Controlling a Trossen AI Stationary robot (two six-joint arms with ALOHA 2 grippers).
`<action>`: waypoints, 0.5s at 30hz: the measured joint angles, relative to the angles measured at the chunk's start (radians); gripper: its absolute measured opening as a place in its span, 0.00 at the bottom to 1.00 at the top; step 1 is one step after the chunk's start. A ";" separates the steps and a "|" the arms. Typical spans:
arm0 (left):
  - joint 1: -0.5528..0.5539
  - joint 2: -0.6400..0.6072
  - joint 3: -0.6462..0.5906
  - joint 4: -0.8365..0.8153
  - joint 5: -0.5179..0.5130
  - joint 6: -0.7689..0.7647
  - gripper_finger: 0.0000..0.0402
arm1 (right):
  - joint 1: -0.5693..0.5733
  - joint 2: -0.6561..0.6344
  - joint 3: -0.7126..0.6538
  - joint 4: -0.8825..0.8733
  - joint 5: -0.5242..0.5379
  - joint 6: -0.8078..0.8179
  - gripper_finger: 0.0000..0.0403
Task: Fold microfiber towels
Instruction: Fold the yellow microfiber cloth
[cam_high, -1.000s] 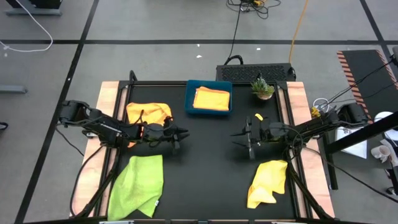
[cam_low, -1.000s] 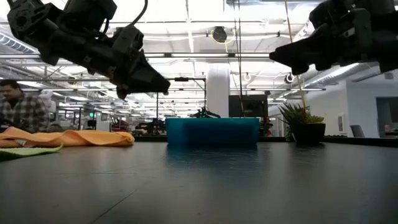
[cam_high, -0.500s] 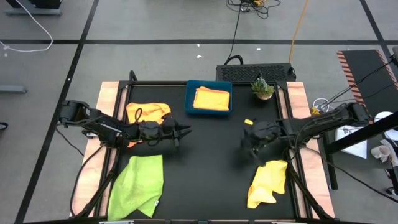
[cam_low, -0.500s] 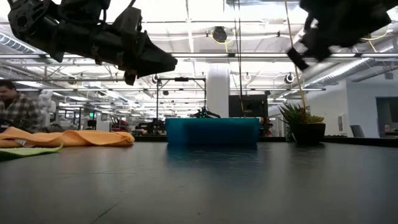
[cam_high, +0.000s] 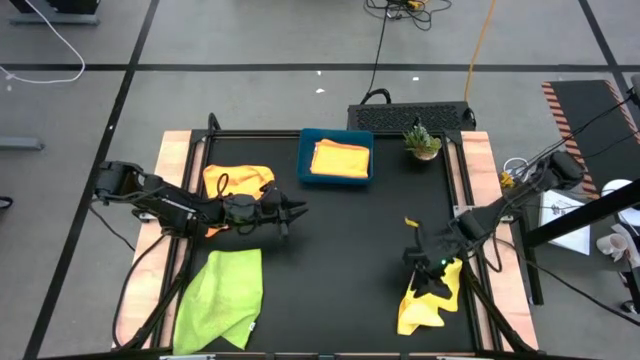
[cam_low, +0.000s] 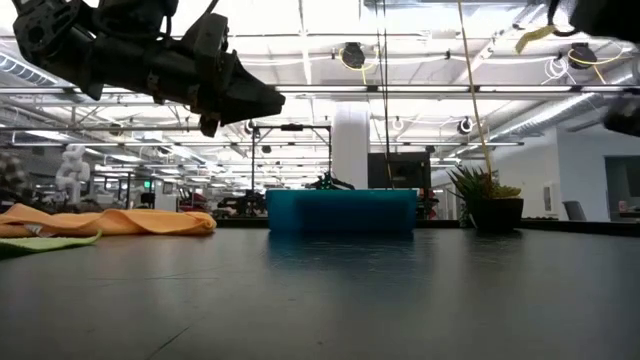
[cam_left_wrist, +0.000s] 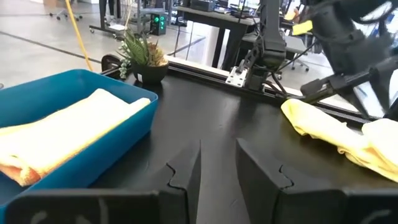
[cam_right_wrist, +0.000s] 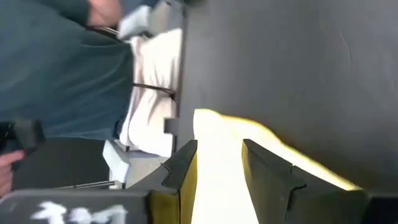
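Observation:
A yellow towel (cam_high: 425, 305) lies crumpled at the table's near right. My right gripper (cam_high: 424, 272) is open and points down over the towel's far edge, which shows between its fingers in the right wrist view (cam_right_wrist: 217, 134). My left gripper (cam_high: 300, 212) is open and empty. It hovers left of the table's middle and is well above the surface in the low view (cam_low: 272, 100). An orange towel (cam_high: 240, 181) lies crumpled at the far left. A lime green towel (cam_high: 222, 295) lies spread at the near left. A folded yellow-orange towel (cam_high: 340, 158) lies in the blue tray (cam_high: 304, 160). My right gripper stands with its fingers (cam_right_wrist: 186, 158) over the yellow towel's far edge, pointing down. I cannot tell whether they touch the cloth.
A small potted plant (cam_high: 422, 142) stands at the far right, beside the tray. Wooden strips (cam_high: 175, 160) run along the table's left and right edges. The black mat (cam_high: 345, 250) between the towels is bare.
My right gripper has swung from the middle right of the table toward the near right edge. It has tipped from level to pointing down over the yellow towel. My left gripper has risen a little and levelled out, shifting slightly toward the right.

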 joint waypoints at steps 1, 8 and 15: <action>0.000 0.000 0.000 0.000 0.000 -0.003 0.25 | 0.017 0.000 0.000 -0.025 0.012 0.038 0.28; -0.019 0.000 0.000 -0.001 0.006 -0.029 0.25 | 0.108 0.000 0.000 -0.076 0.062 0.226 0.28; -0.040 0.000 0.000 -0.002 0.007 -0.030 0.25 | 0.175 0.026 -0.031 0.032 0.143 0.310 0.28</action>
